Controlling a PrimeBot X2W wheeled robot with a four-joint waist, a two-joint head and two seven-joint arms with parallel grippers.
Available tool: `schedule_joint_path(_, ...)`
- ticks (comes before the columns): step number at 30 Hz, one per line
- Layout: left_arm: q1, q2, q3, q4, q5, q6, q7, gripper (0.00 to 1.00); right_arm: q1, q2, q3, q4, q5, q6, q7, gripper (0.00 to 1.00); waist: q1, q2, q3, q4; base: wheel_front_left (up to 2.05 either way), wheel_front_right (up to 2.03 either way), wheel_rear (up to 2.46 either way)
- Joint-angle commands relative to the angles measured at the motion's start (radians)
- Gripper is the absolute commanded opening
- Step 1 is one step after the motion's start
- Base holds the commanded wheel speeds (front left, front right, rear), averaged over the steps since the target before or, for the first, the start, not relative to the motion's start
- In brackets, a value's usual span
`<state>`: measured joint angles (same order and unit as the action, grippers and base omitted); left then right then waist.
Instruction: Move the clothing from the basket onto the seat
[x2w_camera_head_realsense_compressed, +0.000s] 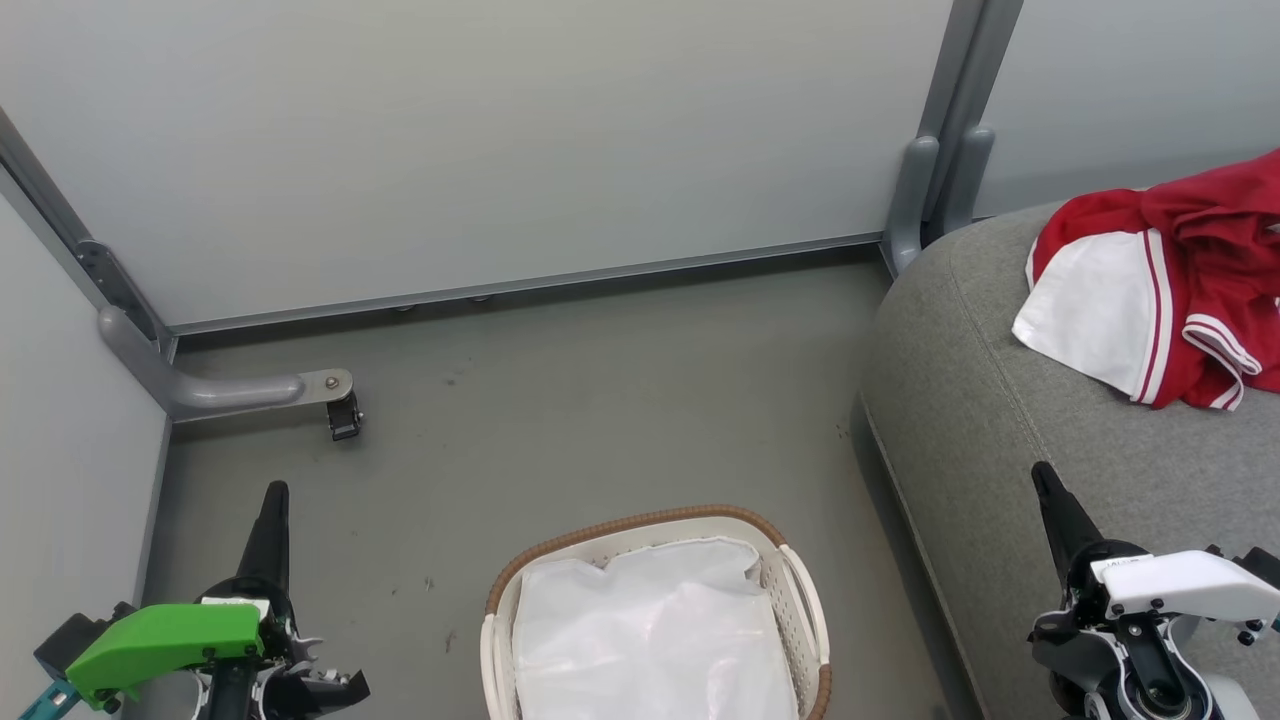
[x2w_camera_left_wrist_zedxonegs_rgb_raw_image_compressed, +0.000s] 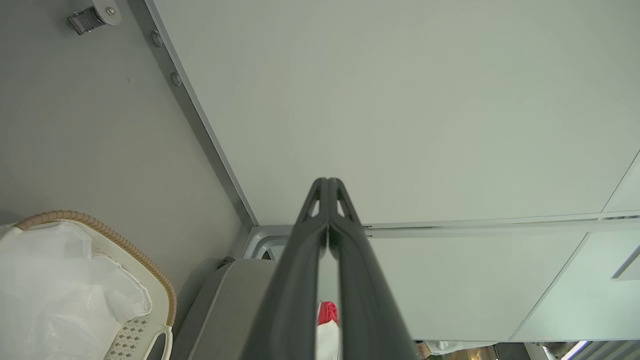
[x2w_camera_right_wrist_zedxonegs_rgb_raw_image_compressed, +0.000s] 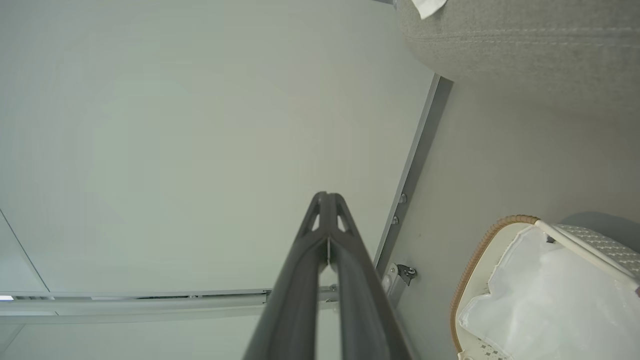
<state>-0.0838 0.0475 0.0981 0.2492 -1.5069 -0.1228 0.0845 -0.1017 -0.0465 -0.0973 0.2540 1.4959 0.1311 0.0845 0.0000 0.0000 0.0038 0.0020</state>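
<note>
Your clothing (x2w_camera_head_realsense_compressed: 1190, 260) lies on the seat (x2w_camera_head_realsense_compressed: 1000, 450); basket (x2w_camera_head_realsense_compressed: 640, 521) holds just lining (x2w_camera_head_realsense_compressed: 650, 640); left gripper (x2w_camera_head_realsense_compressed: 275, 492), right gripper (x2w_camera_head_realsense_compressed: 1042, 472): jaws closed, empty; likely finished.

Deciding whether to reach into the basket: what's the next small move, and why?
Probably hold both arms back and call it done: the basket holds its white lining with no red in sight, the clothing lies on the seat, and the left gripper and right gripper are empty, jaws shut.

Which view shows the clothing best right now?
Head view: the clothing lies heaped on the seat, mostly in frame. Left wrist view catches a red-white sliver; right wrist view, one white corner.
</note>
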Motion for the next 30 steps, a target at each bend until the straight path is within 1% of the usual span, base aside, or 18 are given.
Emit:
schedule_joint_path(1,-0.021,0.005,0.007,-0.005,-0.021,-0.005,0.006,0.00,-0.011,-0.006,-0.006,-0.007,0.022,-0.001,0.006,0.00,0.0000,0.0000,0.000,0.000,0.00,0.00,0.00)
schedule_joint_path(13,-0.033,0.005,0.019,-0.005,-0.110,-0.011,0.033,0.00,-0.010,-0.006,-0.020,-0.012,0.120,-0.001,0.033,0.00,0.0000,0.0000,-0.001,-0.002,0.00,0.00,0.00)
schedule_joint_path(30,-0.031,0.005,0.018,-0.005,-0.108,-0.011,0.034,0.00,-0.010,-0.006,-0.019,-0.011,0.119,0.000,0.033,0.00,0.0000,0.0000,-0.001,-0.002,0.00,0.00,0.00)
